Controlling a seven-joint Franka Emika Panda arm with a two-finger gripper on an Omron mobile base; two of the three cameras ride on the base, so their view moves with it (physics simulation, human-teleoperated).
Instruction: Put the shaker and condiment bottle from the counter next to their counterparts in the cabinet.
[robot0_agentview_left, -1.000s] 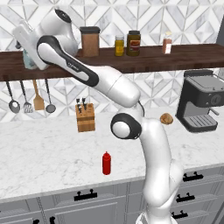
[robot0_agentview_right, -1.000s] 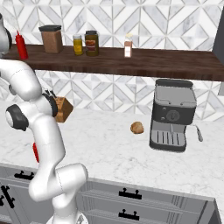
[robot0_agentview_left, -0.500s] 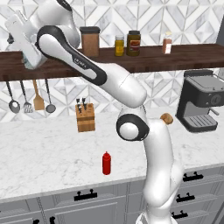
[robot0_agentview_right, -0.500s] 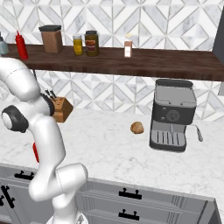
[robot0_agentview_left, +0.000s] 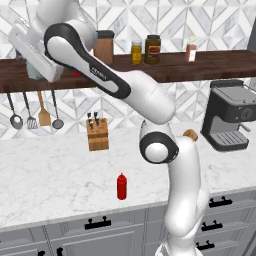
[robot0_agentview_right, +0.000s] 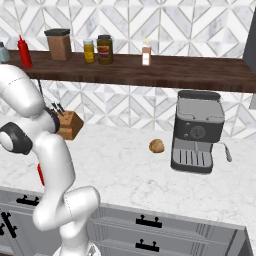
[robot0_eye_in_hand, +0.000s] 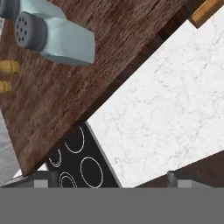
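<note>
A blue-grey shaker (robot0_eye_in_hand: 61, 41) with a dark perforated cap stands on the dark wooden shelf (robot0_eye_in_hand: 109, 57); a red squeeze bottle (robot0_agentview_left: 121, 186) stands upright on the marble desk (robot0_agentview_left: 55, 180).

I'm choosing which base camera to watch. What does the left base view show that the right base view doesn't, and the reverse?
Left base view: hanging utensils under the shelf board, and the red squeeze bottle standing unobstructed on the counter.
Right base view: a matching red bottle upright near the shelf board's left end.
Both: knife block, espresso machine, jars on the shelf board, grey drawer fronts.
</note>
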